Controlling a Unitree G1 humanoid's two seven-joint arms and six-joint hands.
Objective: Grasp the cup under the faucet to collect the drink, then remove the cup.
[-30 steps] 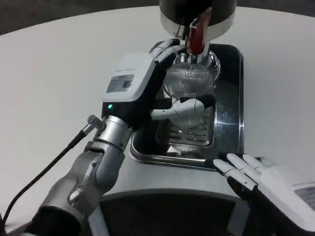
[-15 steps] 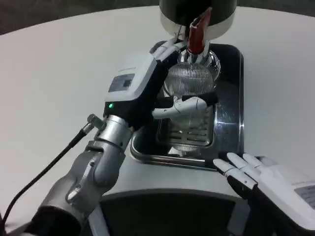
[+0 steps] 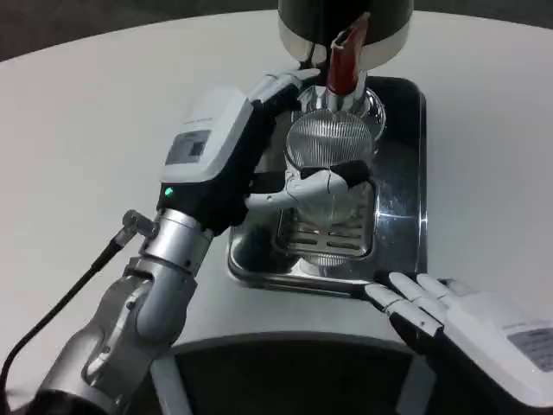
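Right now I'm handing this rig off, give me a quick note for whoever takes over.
Left robot hand: moving away from the ribbed glass cup, fingers partly open.
Right robot hand: open, resting at the tray's near edge, holding nothing.
Cup sits over the tray grate, directly below the red-handled faucet.
Done: cup in place under the faucet.
Left: collect the drink (no liquid visible in the cup), then remove the cup.

Clear ribbed cup (image 3: 333, 143), red faucet (image 3: 343, 65) (black-and-chrome dispenser (image 3: 346, 22) above), shiny steel tray (image 3: 402, 216), white table (image 3: 95, 112), white-and-black hands.
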